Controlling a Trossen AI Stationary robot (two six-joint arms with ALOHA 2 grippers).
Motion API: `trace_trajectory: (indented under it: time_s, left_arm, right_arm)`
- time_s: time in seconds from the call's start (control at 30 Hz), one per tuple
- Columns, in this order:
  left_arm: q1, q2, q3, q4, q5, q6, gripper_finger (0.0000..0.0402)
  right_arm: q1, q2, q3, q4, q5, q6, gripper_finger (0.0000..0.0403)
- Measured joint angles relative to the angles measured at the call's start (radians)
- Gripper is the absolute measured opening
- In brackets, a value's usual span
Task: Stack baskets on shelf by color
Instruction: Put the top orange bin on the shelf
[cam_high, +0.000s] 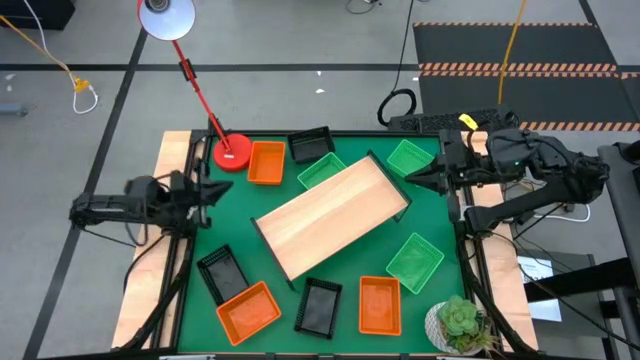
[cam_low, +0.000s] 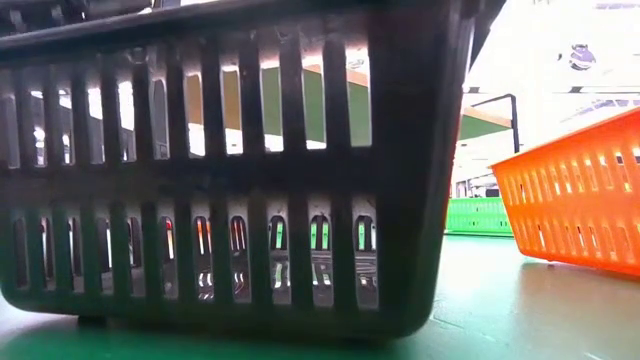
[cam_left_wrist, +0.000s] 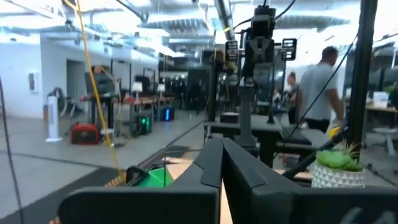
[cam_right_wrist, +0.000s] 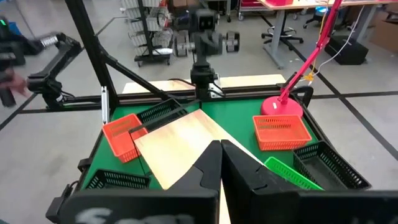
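The light wooden shelf (cam_high: 335, 215) stands slantwise on its black frame in the middle of the green mat. Nine baskets lie around it on their bottoms. At the far side are an orange one (cam_high: 266, 162), a black one (cam_high: 310, 145) and two green ones (cam_high: 322, 170) (cam_high: 410, 158). Toward the near edge are a green one (cam_high: 414, 260), two orange ones (cam_high: 379, 303) (cam_high: 248, 310) and two black ones (cam_high: 319, 305) (cam_high: 222, 272). My left gripper (cam_high: 215, 190) hovers shut over the left edge, and my right gripper (cam_high: 415, 178) hovers shut by the far-right green basket.
A red desk lamp's base (cam_high: 232, 153) sits at the far left corner, its arm slanting outward. A white pot with a succulent (cam_high: 458, 325) stands at the near right corner. In the low view a black basket (cam_low: 230, 170) fills the foreground. People stand beyond the table (cam_left_wrist: 320, 84).
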Motion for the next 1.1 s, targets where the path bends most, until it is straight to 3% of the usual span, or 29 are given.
trace_trajectory:
  time_s: [0.3, 0.8, 0.97, 1.1]
  left_arm:
    - [0.0, 0.268, 0.46, -0.289, -0.018, 0.021, 0.0005]
    - [0.0, 0.933, 1.301, -0.696, -0.018, 0.018, 0.0002]
    - [0.0, 1.099, 1.5, -0.878, -0.018, -0.05, 0.0002]
    - [-0.001, 1.174, 1.562, -1.007, -0.017, -0.152, 0.0002]
  right_arm:
    - [-0.001, -0.001, 0.0, 0.001, 0.002, -0.017, 0.0]
    - [-0.002, -0.007, 0.0, -0.063, 0.0, -0.01, 0.0]
    - [-0.002, -0.013, 0.0, -0.11, -0.002, 0.117, 0.0]
    - [-0.002, -0.011, 0.0, -0.141, 0.0, 0.169, 0.0]
